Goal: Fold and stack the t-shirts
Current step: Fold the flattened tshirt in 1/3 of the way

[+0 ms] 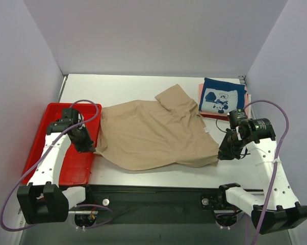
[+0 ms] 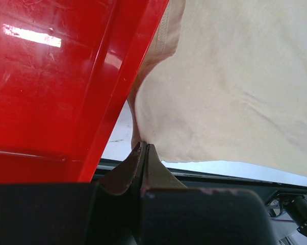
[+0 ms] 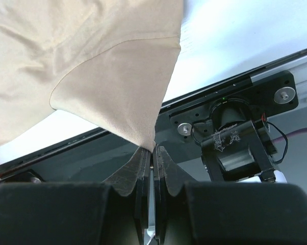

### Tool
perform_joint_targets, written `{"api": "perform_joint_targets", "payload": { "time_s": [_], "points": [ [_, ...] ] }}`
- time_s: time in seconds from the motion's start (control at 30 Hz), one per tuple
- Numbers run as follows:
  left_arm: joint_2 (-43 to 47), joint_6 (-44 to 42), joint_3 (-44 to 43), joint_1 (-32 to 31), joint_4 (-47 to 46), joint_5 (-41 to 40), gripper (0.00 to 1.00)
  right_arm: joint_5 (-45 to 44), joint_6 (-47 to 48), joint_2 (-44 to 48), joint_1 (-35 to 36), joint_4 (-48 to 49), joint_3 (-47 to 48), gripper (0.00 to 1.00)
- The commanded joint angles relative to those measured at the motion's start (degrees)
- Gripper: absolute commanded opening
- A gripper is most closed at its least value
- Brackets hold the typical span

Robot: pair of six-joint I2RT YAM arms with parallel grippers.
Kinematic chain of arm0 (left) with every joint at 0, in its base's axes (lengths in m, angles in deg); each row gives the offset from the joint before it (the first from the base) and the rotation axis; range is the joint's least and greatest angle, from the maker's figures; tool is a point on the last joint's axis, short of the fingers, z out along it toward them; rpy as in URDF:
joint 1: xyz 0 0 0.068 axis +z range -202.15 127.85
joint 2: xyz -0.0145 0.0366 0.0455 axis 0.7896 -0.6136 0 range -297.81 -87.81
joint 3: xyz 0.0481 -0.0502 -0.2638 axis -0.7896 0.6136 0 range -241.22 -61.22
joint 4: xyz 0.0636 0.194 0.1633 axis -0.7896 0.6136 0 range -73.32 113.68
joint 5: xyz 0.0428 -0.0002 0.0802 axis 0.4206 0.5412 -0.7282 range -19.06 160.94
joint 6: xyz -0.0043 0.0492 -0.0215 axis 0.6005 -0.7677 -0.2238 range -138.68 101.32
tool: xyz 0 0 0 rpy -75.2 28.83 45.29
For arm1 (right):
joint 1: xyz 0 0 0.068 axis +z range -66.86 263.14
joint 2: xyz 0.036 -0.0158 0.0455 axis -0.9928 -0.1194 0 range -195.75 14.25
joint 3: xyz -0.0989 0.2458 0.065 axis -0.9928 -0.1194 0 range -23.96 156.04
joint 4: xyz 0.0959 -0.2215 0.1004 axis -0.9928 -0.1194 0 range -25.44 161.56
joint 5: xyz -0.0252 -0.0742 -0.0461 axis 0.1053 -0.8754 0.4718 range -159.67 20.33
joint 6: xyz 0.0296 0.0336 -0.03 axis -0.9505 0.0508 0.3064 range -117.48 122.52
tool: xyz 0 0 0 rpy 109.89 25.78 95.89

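Note:
The tan t-shirt lies spread across the middle of the table, one sleeve pointing to the far right. My left gripper is shut on its near left corner, beside the red tray. My right gripper is shut on its near right corner, pulled to a point. The navy t-shirt with white cartoon print lies folded at the far right on top of a pink t-shirt and a red one, of which only edges show.
A red plastic tray sits at the left table edge, and its wall is close against my left gripper. White walls enclose the table. The black arm mounting rail runs along the near edge.

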Motion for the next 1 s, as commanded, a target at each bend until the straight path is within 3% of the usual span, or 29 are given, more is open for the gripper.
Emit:
{"api": "perform_joint_targets", "payload": {
  "time_s": [0.0, 0.27, 0.5, 0.67, 0.97],
  "points": [
    [3.8, 0.3, 0.4, -0.2, 0.7, 0.7, 0.0, -2.0, 0.6, 0.2, -0.5, -9.2, 0.2, 0.0],
    [15.0, 3.8, 7.3, -0.3, 8.0, -0.1, 0.0, -2.0, 3.3, 0.0, -0.4, -9.0, -1.4, 0.0],
    [19.1, 5.6, 10.9, -1.3, 11.8, 1.4, 0.0, -0.2, 4.6, -0.5, -0.4, -6.9, -2.9, 0.0],
    [18.4, 5.9, 9.7, -1.3, 11.9, 0.3, 0.0, 0.2, 5.8, -4.6, -0.5, -4.0, -0.2, 0.0],
    [11.0, 7.2, 7.9, -0.9, 4.0, 1.4, 0.0, 0.4, 8.4, -14.7, -1.0, 1.8, 7.8, 0.0]
  ]
}}
